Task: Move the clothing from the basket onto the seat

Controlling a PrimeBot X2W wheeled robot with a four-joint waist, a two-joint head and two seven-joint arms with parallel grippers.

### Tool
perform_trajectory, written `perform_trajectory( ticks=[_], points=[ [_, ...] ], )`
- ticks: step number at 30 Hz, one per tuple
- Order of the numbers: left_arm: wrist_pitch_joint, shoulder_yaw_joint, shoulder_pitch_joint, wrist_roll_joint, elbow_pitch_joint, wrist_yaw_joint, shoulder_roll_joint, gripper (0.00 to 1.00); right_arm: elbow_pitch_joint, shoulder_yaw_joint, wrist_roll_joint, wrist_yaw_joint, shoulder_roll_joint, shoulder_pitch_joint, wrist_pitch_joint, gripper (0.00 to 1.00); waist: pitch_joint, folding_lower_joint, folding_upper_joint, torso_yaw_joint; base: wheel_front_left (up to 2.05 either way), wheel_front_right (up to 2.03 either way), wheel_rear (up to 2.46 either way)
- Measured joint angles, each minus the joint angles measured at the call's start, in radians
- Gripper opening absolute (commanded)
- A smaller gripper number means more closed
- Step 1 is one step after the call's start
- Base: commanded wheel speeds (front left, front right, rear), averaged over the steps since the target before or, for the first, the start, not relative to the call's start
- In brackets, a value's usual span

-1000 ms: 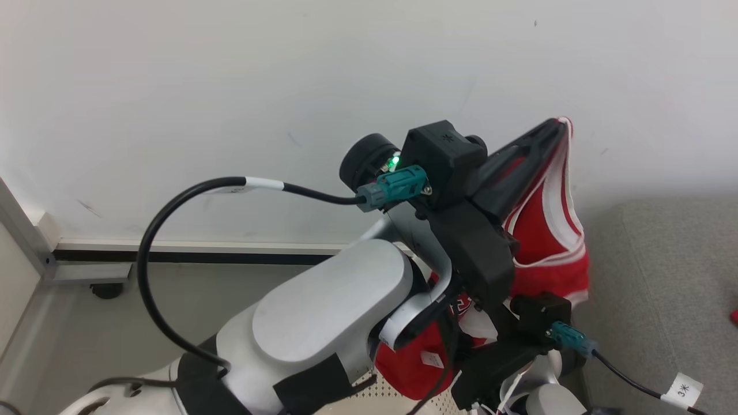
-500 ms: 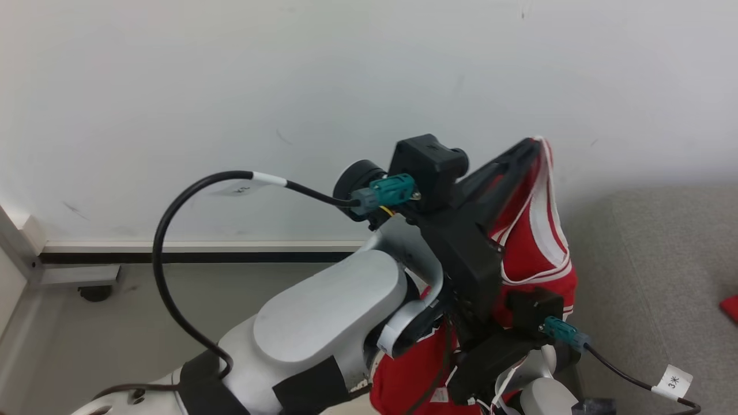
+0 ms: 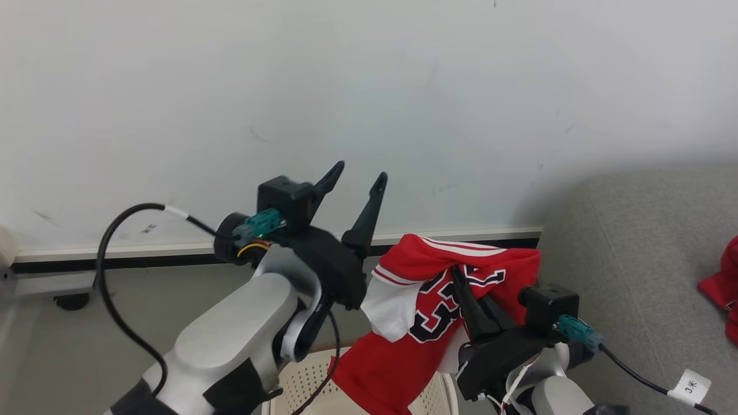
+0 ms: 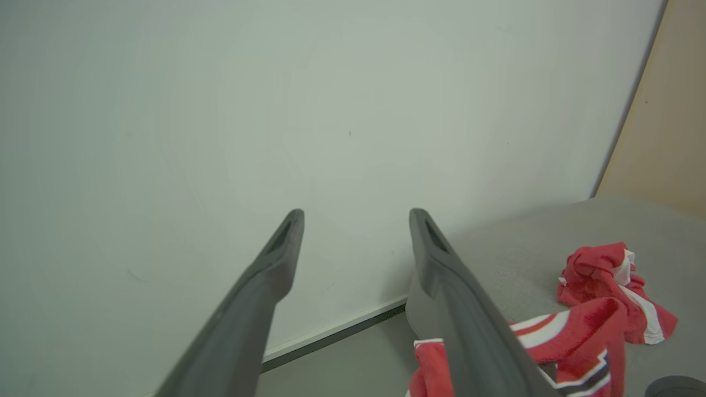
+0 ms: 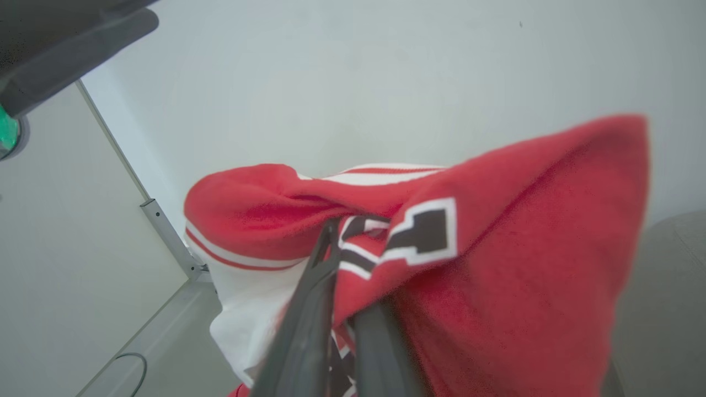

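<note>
The left claw point(image 3: 358, 173) stands wide open and empty before the white wall point(image 3: 230, 86). Beside it, the right claw point(image 3: 458, 274) is closed on a red jersey point(image 3: 398, 340), which hangs above the basket point(image 3: 288, 383). At the far right, another red garment point(image 3: 722, 283) lies on the grey seat point(image 3: 634, 253).

A plain white painted wall point(image 3: 403, 86), faintly scuffed, stands under soft, even light. A white skirting board point(image 3: 144, 251) with a dark strip beneath it meets the smooth grey floor point(image 3: 144, 305). At the right, the large light-grey woven-fabric sofa seat point(image 3: 634, 242) sits close to the wall, and a beige panel point(image 4: 667, 121) rises behind it.
</note>
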Motion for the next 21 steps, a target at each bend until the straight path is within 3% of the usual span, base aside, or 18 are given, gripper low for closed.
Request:
perform_trajectory(
  ticks=[9,21],
  points=[
    [-0.103,0.069,0.161,0.037,0.012,-0.084,0.084,1.00,-0.074,-0.044,-0.050,0.000,0.000,0.012,0.038,0.00,0.018,0.0000,0.0000,-0.070,0.00,0.00,0.00],
    [-0.106,0.328,0.553,0.303,-0.218,-0.239,0.108,1.00,-0.146,-0.108,-0.134,0.000,-0.001,-0.047,0.099,0.00,0.060,0.0000,0.0000,-0.239,0.00,0.00,0.00]
  ],
)
